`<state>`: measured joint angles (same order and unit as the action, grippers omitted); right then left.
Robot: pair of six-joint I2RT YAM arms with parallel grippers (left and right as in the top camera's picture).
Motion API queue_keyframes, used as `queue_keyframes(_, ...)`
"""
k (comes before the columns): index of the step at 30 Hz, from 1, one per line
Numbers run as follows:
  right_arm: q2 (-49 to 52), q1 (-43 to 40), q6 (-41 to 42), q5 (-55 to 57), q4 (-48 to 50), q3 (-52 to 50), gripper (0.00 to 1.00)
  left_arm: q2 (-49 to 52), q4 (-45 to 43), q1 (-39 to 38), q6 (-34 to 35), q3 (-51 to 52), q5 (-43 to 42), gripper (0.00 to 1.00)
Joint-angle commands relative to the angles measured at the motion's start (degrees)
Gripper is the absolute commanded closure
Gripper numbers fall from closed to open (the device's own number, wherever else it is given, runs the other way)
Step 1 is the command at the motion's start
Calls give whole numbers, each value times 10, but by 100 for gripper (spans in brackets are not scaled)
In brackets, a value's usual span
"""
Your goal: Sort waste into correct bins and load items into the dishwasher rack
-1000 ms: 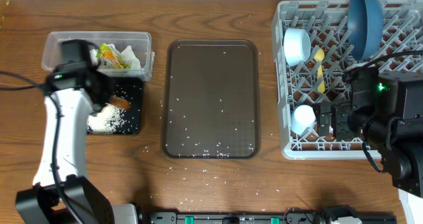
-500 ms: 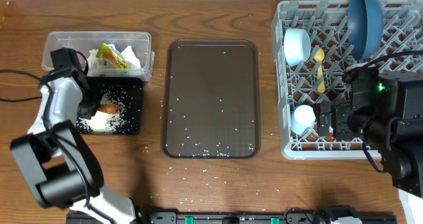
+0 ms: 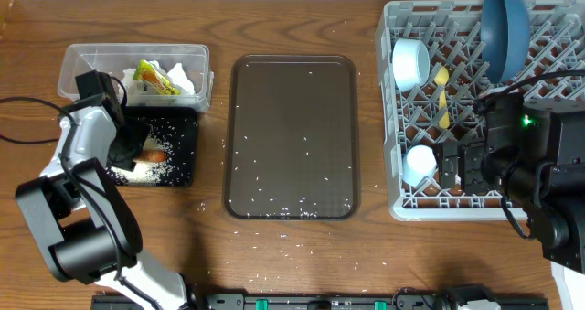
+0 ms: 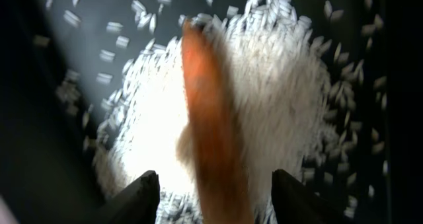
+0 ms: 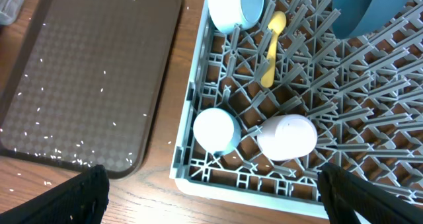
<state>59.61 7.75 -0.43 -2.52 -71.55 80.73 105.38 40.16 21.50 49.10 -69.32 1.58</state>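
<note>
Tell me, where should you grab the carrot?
Grip the carrot across its middle, coming straight down from above. It is long and thin and lies flat on the rice in the black tray, so jaws closing on its two narrow sides should hold it best.

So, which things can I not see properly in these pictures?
Overhead: one pale cup in the rack is hidden under the right arm.
Left wrist: the small orange carrot is blurred; the bottom edge cuts its end.
Right wrist: the top edge cuts the large dark blue bowl.
</note>
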Motion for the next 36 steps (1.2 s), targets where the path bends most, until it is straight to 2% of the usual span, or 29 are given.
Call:
queue_keyframes(1, 0, 5, 6, 6, -1, 2, 1, -69, 28, 2, -44, -42, -40, 41)
queue_keyframes(6, 0, 5, 6, 6, -1, 2, 1, -183, 46, -7, -134, -49, -104, 36)
queue_keyframes(8, 0, 5, 6, 6, -1, 2, 1, -224, 46, -20, -169, -49, -120, 29)
queue_keyframes(11, 0, 5, 6, 6, -1, 2, 1, -269, 44, -54, -204, -48, -134, 27)
queue_keyframes(18, 0, 5, 6, 6, -1, 2, 1, -285, -8, -179, -260, -47, -166, 27)
queue_keyframes(21, 0, 5, 6, 6, -1, 2, 1, -283, -22, -225, -264, -47, -162, 25)
queue_keyframes(23, 0, 5, 6, 6, -1, 2, 1, -282, -21, -248, -264, -47, -140, 12)
queue_keyframes(26, 0, 5, 6, 6, -1, 2, 1, -282, -11, -259, -264, -46, -111, 9)
queue_keyframes(36, 2, 5, 6, 6, -1, 2, 1, -282, 5, -259, -264, -46, -110, 7)
